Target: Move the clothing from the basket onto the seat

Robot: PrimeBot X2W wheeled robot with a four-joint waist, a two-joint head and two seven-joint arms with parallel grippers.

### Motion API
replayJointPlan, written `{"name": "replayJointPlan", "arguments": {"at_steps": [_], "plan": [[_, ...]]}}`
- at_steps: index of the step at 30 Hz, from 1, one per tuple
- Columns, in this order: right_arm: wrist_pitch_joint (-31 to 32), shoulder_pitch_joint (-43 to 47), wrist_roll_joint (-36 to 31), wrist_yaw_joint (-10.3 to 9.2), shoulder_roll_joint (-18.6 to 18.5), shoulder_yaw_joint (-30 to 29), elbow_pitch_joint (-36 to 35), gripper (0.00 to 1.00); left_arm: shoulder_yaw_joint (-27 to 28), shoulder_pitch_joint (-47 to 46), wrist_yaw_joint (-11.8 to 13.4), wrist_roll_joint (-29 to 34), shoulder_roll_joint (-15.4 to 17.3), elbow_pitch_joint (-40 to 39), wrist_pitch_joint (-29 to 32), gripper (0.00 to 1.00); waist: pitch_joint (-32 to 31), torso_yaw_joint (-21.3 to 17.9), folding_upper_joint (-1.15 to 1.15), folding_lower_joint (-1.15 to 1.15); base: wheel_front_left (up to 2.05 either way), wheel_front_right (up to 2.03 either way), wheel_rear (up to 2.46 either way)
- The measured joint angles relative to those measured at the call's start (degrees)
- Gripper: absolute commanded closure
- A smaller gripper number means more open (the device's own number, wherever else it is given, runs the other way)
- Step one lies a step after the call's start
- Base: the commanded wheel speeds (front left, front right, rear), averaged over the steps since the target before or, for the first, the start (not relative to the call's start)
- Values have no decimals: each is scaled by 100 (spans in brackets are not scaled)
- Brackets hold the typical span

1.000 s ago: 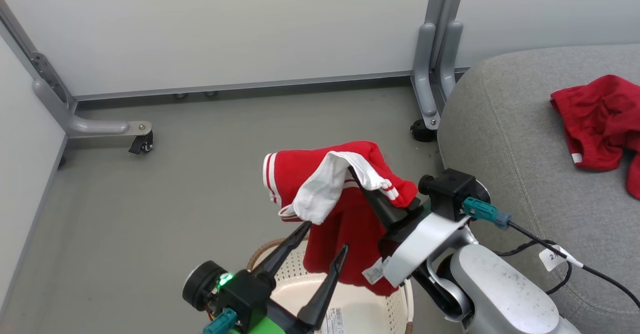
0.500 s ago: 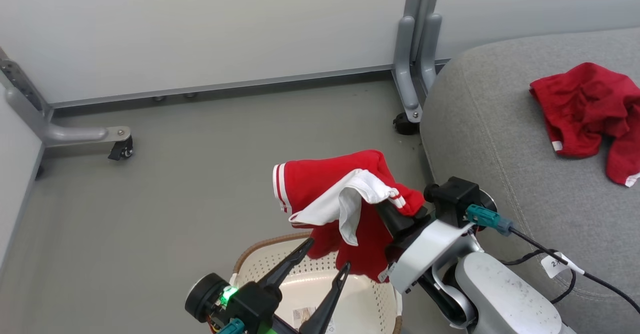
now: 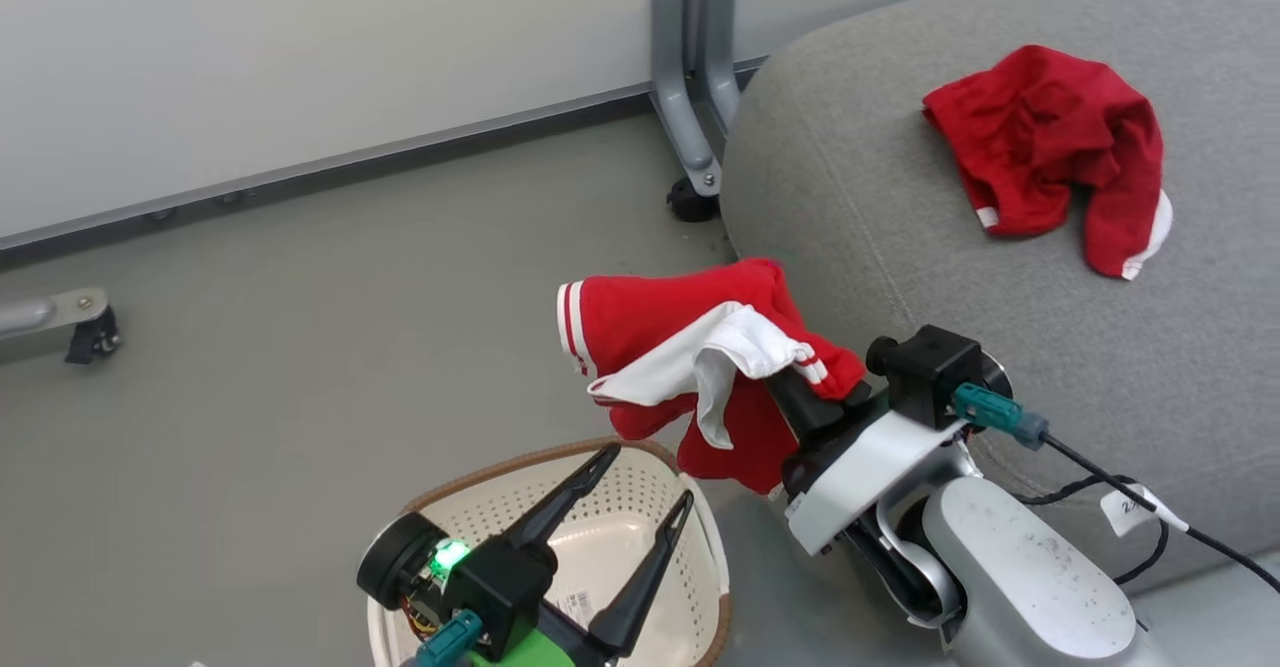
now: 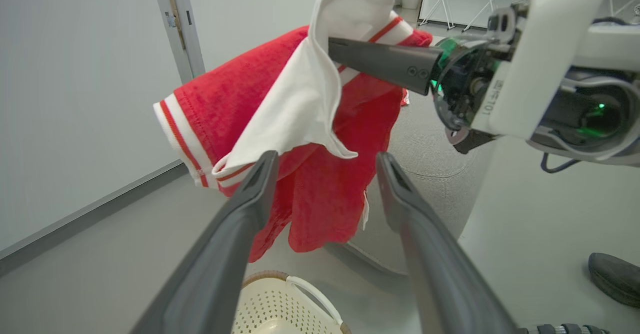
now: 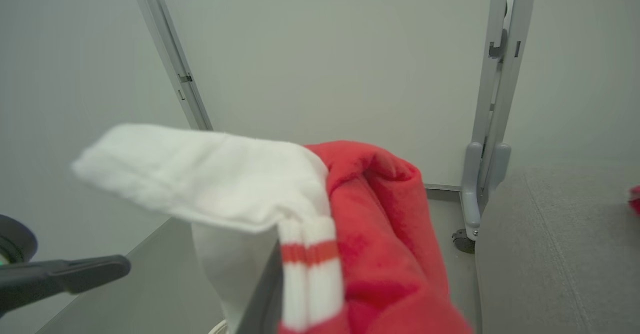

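Lifted garment (image 3: 650,322) has cleared the basket (image 3: 600,537); striped cuff points left.

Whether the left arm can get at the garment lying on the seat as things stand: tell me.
Probably not. The left arm, jaws open, hangs above the basket; the right arm and its held garment stand between it and the lying garment, far across the seat.

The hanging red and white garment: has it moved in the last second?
Yes. The red and white fabric garment has shifted off the cream perforated plastic basket toward the grey fabric sofa cushion.
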Motion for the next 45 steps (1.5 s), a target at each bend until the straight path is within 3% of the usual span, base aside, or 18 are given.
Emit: {"name": "replayJointPlan", "arguments": {"at_steps": [12,21,27,34,40,45], "plan": [[-134,-54,-49,0,22,-326,15,100,-119,-280,-35,37,115,-22,64,0,394,-1008,0,0,0,0,0],[-254,-204,-99,0,0,-873,104,100,-221,-455,-60,38,212,-97,162,0,788,-1398,0,0,0,0,0],[-372,-686,-167,0,-116,-1492,132,100,-288,-756,-88,64,267,-216,229,0,1097,-1408,0,0,0,0,0],[-423,-1851,-234,1,-489,-2449,153,100,-415,-1347,-135,213,413,-381,314,0,1605,-1260,0,0,0,0,0],[-447,-2745,-165,1,-812,-3034,801,100,-492,-1803,-143,270,579,-448,394,0,2127,-1095,0,1,0,0,0],[-454,-3128,-22,1,-898,-3577,1750,100,-647,-2184,-159,291,664,-522,461,0,2598,-942,0,1,0,0,0]]}}
